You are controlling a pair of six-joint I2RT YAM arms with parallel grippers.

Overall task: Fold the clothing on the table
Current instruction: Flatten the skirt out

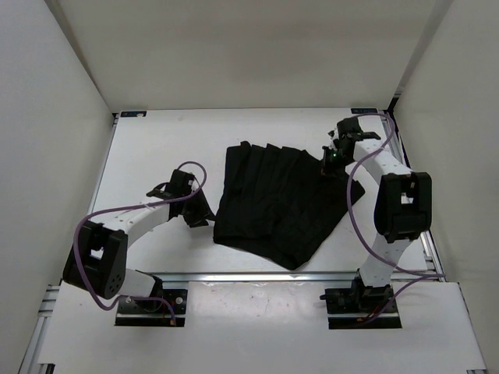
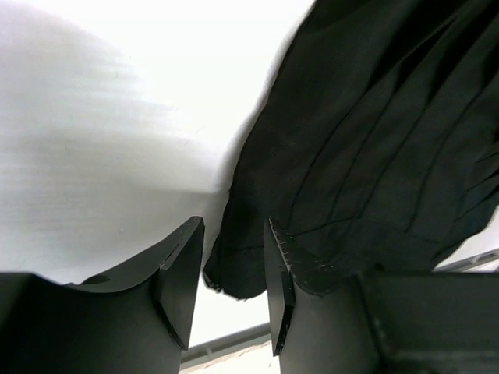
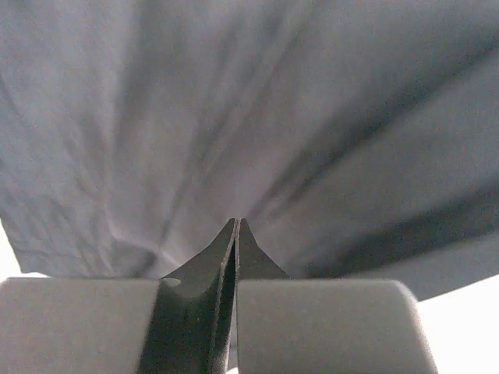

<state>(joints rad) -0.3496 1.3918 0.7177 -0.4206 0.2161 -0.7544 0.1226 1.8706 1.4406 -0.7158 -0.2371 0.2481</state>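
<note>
1. Broadly, the clothing (image 1: 281,202) lies spread flat on the desk (image 1: 156,148), a little right of centre. Its pleats run from the far side toward the near side, and its near hem tapers to a point close to the front rail (image 1: 257,275).
2. At the garment's near left corner sits the left gripper (image 1: 196,212), low over the desk. In the left wrist view its fingers (image 2: 183,265) stand apart, and the cloth's corner shows in the gap just beyond them, not clamped.
3. Over the garment's far right corner is the right gripper (image 1: 334,160), with its two fingers pressed together. In its wrist view fabric fills everything beyond the tips and creases run toward them. Whether a fold is pinched between them cannot be told.
4. From its base, the left arm (image 1: 132,222) bends out to the left at the elbow, then angles its forearm rightward to the cloth.
5. From its base, the right arm (image 1: 401,202) rises to a raised elbow near the right edge, then reaches away, its wrist turned leftward toward the cloth.
</note>
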